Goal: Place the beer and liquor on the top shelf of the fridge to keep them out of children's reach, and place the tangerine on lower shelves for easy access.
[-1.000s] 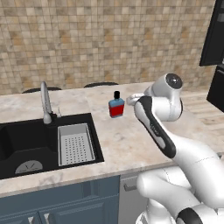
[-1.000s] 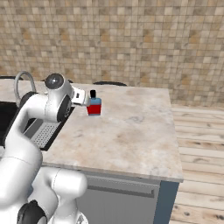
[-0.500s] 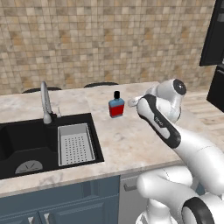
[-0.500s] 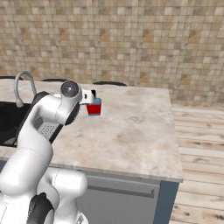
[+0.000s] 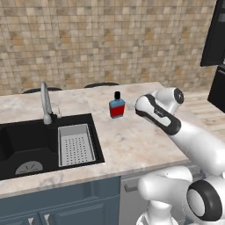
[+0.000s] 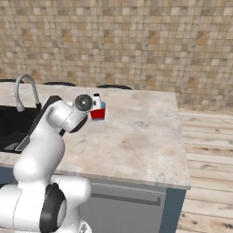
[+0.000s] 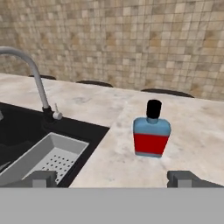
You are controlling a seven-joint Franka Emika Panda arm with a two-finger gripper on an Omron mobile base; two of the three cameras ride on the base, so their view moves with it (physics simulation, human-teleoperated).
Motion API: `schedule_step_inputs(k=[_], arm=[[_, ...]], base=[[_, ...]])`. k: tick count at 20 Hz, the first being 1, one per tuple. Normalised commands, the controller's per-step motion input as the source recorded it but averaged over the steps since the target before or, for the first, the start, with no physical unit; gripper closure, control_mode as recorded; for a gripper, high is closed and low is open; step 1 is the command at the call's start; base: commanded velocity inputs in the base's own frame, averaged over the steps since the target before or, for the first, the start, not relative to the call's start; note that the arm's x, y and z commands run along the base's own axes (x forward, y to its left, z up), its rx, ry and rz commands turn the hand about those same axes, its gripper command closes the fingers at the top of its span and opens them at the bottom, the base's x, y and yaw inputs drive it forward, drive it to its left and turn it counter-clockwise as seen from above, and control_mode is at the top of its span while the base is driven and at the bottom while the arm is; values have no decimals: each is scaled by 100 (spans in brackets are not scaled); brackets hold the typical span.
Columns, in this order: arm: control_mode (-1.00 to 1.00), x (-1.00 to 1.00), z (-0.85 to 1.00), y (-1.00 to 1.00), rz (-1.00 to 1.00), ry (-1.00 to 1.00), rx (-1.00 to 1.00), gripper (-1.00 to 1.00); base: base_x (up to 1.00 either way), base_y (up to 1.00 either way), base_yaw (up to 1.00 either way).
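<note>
Blue-red liquor (image 7: pixel 151 133) upright on counter (image 7: pixel 205 144), labelled; gripper (image 7: pixel 114 179) open

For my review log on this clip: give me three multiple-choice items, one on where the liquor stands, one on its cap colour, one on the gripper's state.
1. Where does the liquor stand?
A. in the sink
B. upright on the counter, right of the sink
C. in the dish rack

2. Its cap is:
A. black
B. white
C. green

3. The gripper is:
A. shut on the liquor
B. shut on nothing
C. open, short of the liquor

Key: 1 B, it stands on bare marble beside the basin. 2 A, a short black cap tops the blue shoulders. 3 C, the finger tips stand wide apart in front of the bottle.
</note>
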Motion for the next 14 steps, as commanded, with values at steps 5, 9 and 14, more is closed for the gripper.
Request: schedule_step_inputs(k=[5, 9, 14], arm=[[-100, 42, 0, 0, 6, 0, 0, -100], [-100, 37, 0, -4, 9, 0, 0, -100], [-100, 26, 0, 0, 10, -3, 0, -100]], base=[[0, 0, 0], [0, 0, 0], [0, 0, 0]])
